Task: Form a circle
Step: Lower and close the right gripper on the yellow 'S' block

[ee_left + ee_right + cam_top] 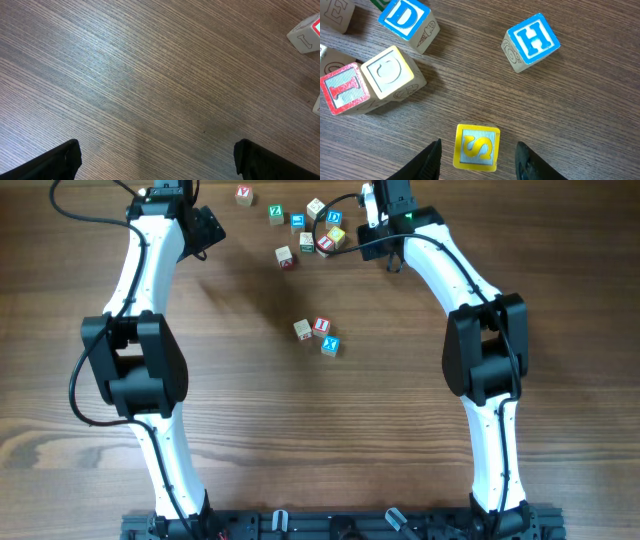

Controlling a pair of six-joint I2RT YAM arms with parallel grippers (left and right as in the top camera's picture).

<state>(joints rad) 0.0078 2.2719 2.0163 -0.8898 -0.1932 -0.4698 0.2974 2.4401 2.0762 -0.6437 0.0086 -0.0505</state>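
In the overhead view, three letter cubes sit close together mid-table: a cream one (303, 330), a red-lettered one (321, 326) and a blue X one (330, 346). They form a short arc, part of the circle. My right gripper (358, 220) is at the far cluster of cubes. In the right wrist view it (478, 144) is open astride a yellow S cube (477, 148), with a gap on each side. I cannot pick that cube out from overhead. My left gripper (208, 230) hangs open over bare wood (157, 160), holding nothing.
Loose cubes lie at the far edge: red I (344, 94), cream C (387, 72), blue D (406, 19) and blue H (532, 41). More cubes lie further left (276, 213), (244, 194), (286, 257). A white cube (305, 36) shows at the left wrist view's top right.
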